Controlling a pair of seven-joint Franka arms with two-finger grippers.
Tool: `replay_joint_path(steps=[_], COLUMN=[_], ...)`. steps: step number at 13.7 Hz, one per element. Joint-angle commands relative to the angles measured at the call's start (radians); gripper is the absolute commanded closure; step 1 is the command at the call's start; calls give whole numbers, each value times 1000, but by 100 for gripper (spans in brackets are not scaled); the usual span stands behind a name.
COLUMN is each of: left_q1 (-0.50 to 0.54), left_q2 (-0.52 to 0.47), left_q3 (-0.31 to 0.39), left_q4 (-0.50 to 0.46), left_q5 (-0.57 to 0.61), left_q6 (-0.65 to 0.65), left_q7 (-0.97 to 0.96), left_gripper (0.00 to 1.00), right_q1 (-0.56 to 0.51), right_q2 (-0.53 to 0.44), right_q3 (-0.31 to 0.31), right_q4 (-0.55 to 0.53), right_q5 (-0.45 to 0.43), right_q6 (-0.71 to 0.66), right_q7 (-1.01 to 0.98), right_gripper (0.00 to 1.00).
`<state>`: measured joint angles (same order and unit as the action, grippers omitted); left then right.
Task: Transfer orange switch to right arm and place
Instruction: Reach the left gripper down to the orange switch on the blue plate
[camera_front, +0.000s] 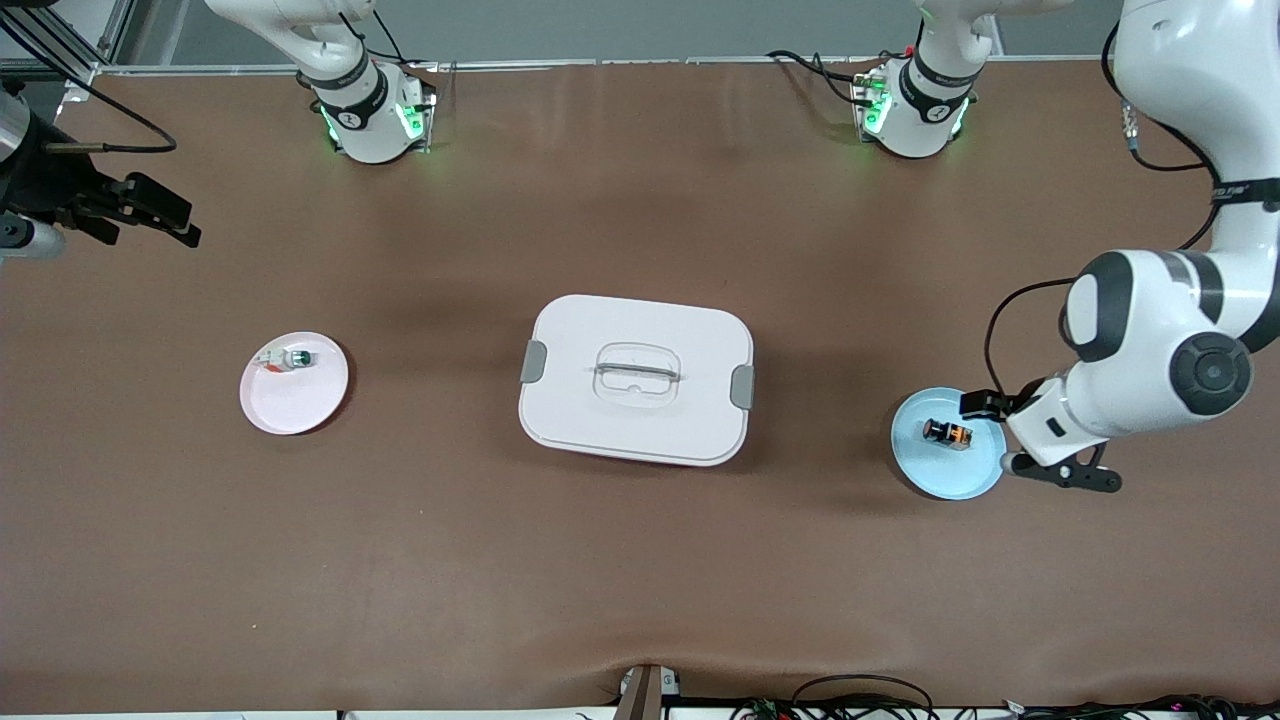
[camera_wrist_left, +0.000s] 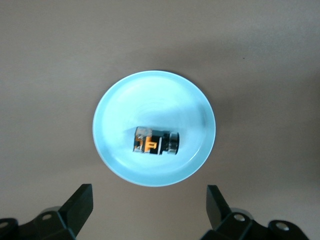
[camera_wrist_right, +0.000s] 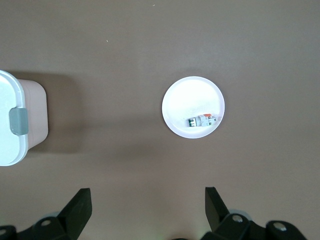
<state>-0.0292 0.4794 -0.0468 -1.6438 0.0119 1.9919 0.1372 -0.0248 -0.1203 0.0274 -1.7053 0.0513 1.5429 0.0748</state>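
Observation:
The orange switch (camera_front: 947, 433) lies on its side on a small blue plate (camera_front: 940, 477) toward the left arm's end of the table. In the left wrist view the switch (camera_wrist_left: 155, 141) shows a black body with orange marks, in the middle of the plate (camera_wrist_left: 150, 95). My left gripper (camera_front: 988, 434) is open and empty, over the plate's edge toward the left arm's end; its own view (camera_wrist_left: 150, 210) shows the fingers wide apart, off the switch. My right gripper (camera_front: 182, 222) is open and empty, up over the right arm's end of the table, with its fingers also spread in its own view (camera_wrist_right: 148, 210).
A white lidded box (camera_front: 600, 420) with grey latches sits mid-table, also in the right wrist view (camera_wrist_right: 15, 100). A pink plate (camera_front: 290, 410) toward the right arm's end holds a small white part with a green cap (camera_front: 290, 360); both show in the right wrist view (camera_wrist_right: 190, 95) (camera_wrist_right: 202, 121).

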Motion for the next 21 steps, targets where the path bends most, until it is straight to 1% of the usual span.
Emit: replay_joint_path(steps=[1,4,10,11,14,21], left_q1=[-9,-2,-3,-4,-8,-8], left_q2=[33,50,73,76,117,162], left_q3=[5,5,7,7,5,5], left_q4=[-11,-57,-125,-128,-128,-131], left_q5=[-3,-3,-1,-1,63,65], left_q6=[45,134,223,235,281,344], left_q7=[19,97,104,105,104,102], left_gripper=[0,0,0,0,0,0], right_q1=[-20,-20,-20,-20,-20,-20], right_q2=[-9,-9,-9,-9,-10,-10], right_q3=[12,12,12,12,12,12], right_q4=[-5,-5,-5,-5,-4,-2], right_q5=[-2,-2,-2,-2,-2,-2], right_q6=[5,5,5,5,5,6], right_q7=[-6,-6,-6,-6,-6,-6], right_gripper=[0,0,0,0,0,0])
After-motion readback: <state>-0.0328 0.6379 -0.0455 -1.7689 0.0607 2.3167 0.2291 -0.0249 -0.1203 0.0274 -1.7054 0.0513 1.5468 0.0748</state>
